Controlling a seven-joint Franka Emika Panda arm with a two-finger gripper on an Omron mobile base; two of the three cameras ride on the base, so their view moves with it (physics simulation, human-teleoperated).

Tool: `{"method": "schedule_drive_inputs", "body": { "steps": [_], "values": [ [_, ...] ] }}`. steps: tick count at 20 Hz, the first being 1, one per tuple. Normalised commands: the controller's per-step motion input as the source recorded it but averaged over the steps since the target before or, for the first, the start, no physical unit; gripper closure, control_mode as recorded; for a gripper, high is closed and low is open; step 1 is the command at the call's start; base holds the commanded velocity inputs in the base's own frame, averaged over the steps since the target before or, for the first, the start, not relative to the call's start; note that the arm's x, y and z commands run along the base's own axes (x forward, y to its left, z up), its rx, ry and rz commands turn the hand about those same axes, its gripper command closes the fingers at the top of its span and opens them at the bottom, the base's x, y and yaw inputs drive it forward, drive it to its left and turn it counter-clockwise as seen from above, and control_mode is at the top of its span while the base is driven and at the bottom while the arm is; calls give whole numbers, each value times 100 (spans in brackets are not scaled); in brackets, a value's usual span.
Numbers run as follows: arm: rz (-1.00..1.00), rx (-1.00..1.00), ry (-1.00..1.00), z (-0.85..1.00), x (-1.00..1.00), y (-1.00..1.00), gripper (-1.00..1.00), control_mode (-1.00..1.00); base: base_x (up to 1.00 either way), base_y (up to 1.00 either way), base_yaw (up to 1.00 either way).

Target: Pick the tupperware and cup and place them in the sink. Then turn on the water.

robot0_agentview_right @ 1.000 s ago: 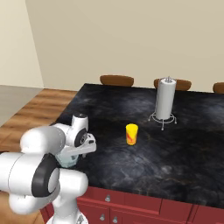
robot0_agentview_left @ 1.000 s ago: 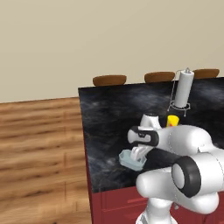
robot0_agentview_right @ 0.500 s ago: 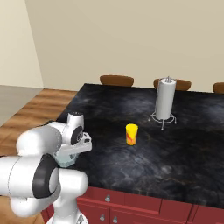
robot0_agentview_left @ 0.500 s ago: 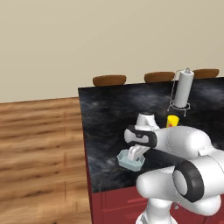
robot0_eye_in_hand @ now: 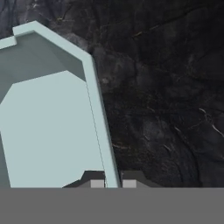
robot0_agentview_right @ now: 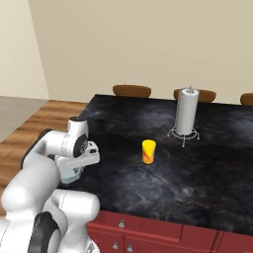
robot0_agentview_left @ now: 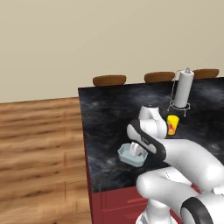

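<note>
The pale blue-grey tupperware (robot0_agentview_left: 129,154) (robot0_eye_in_hand: 48,127) sits near the left front of the black counter (robot0_agentview_left: 105,113). My gripper (robot0_agentview_left: 139,151) (robot0_eye_in_hand: 113,182) points down into it, shut on its right wall, with one fingertip (robot0_eye_in_hand: 97,180) inside and the other outside. In the right base view the hand (robot0_agentview_right: 81,153) covers most of the tupperware (robot0_agentview_right: 73,174). The yellow cup (robot0_agentview_left: 173,124) (robot0_agentview_right: 148,151) with its red mark stands upright farther back to the right, apart from the gripper. The sink and the water are out of view.
A paper towel roll on a wire stand (robot0_agentview_left: 183,89) (robot0_agentview_right: 186,112) rises behind the cup. Brown stool seats (robot0_agentview_left: 109,80) (robot0_agentview_right: 131,90) line the counter's far edge. The counter's left edge (robot0_agentview_left: 83,131) drops to the wooden floor (robot0_agentview_left: 39,153); red cabinet fronts (robot0_agentview_right: 148,232) are below.
The jaws have closed from open onto the tupperware's wall. The hand and the tupperware have shifted only slightly.
</note>
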Motion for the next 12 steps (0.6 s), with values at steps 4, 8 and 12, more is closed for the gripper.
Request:
{"method": "schedule_drive_inputs", "body": {
  "steps": [4,8,12],
  "values": [
    [0,0,3,42,-5,0,100,-100,0,0,0],
    [-6,0,1,39,-1,0,100,-100,0,0,0],
    [-8,0,0,46,0,0,100,-100,0,0,0]
  ]
}}
